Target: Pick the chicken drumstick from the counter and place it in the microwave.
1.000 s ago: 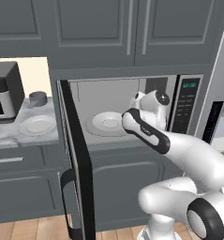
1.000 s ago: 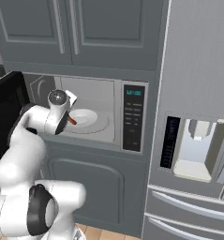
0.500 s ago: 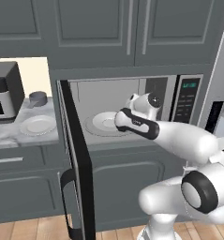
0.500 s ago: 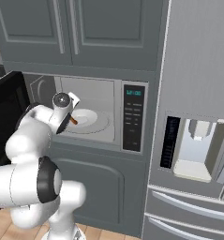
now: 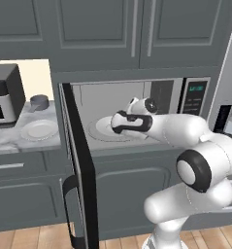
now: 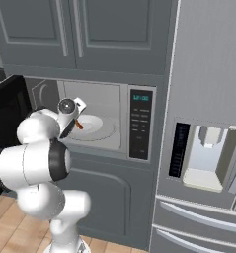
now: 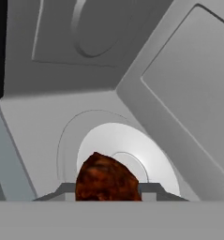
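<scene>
Holding the chicken drumstick tight in its jaws, the gripper sits inside the open microwave. The meat hangs over the white plate on the turntable.

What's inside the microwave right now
Inside the microwave sits a round white plate on the turntable. The gripper is reaching in, shut on the chicken drumstick above that plate. The drumstick hides part of the plate's near edge.
</scene>
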You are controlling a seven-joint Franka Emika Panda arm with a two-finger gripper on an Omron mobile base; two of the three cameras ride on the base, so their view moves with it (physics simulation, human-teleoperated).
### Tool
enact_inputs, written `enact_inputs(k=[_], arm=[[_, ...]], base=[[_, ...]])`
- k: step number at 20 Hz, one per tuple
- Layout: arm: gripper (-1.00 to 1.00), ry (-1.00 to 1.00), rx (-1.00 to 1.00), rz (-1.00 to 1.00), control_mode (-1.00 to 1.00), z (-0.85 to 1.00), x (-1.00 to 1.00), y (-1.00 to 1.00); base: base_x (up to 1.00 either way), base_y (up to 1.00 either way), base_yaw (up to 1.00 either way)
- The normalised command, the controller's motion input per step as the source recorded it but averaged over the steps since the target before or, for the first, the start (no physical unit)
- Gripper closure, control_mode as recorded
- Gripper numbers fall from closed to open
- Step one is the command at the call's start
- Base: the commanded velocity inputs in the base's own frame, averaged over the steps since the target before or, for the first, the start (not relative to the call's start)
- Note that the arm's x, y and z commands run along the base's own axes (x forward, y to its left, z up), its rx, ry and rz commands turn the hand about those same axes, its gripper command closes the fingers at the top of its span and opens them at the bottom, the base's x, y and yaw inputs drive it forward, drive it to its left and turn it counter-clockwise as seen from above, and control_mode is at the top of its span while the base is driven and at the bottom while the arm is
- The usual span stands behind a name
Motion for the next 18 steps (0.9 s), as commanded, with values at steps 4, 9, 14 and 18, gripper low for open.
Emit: enact_inputs(k=[4,9,14,18], arm=[[1.0,0.0,0.04,-0.04,-1.0,-0.14,0.32,0.1],[1.0,0.0,0.06,-0.05,-1.0,-0.22,0.15,0.01],[1.0,0.0,0.09,-0.06,-1.0,-0.16,0.18,0.0],[1.0,0.0,0.11,-0.07,-1.0,-0.08,0.32,0.0]], base=[[0.0,0.0,0.0],[0.0,0.0,0.0],[0.0,0.0,0.0],[0.0,0.0,0.0]])
